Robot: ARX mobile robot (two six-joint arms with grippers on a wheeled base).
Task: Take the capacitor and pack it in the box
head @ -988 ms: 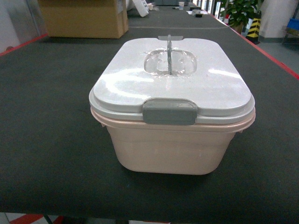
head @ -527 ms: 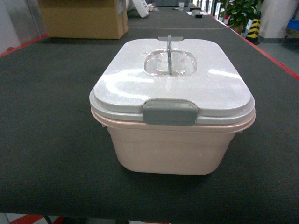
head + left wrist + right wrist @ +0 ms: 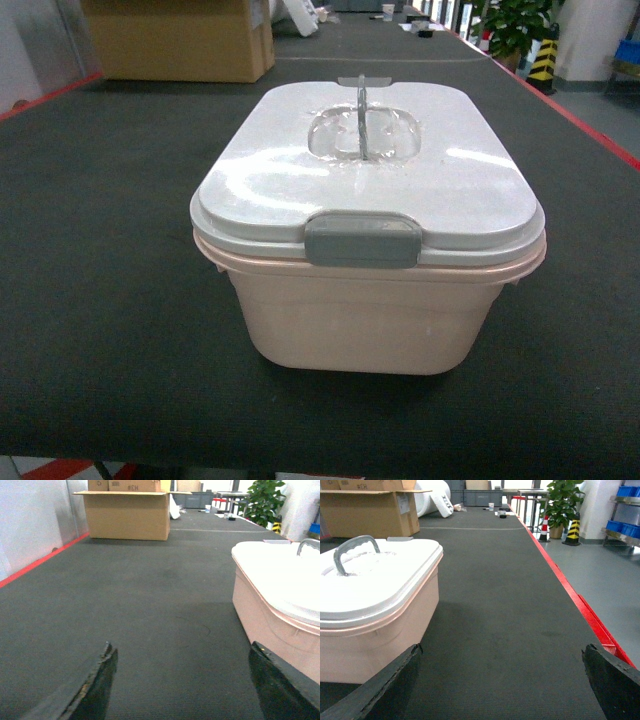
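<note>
The box (image 3: 368,300) sat at frame center with lid (image 3: 370,170) latched (image 3: 362,240), no capacitor visible; left gripper (image 3: 182,680) and right gripper (image 3: 500,680) stood spread wide and empty, so unlatching squarely should come first.

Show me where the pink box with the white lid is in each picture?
Head: the box sits in the middle, lid shut, grey latch facing the camera.
Left wrist: the box is at the right edge, partly cut off.
Right wrist: the box fills the lower left.
Shared landmark: the brown cardboard carton far back on the dark mat.
</note>
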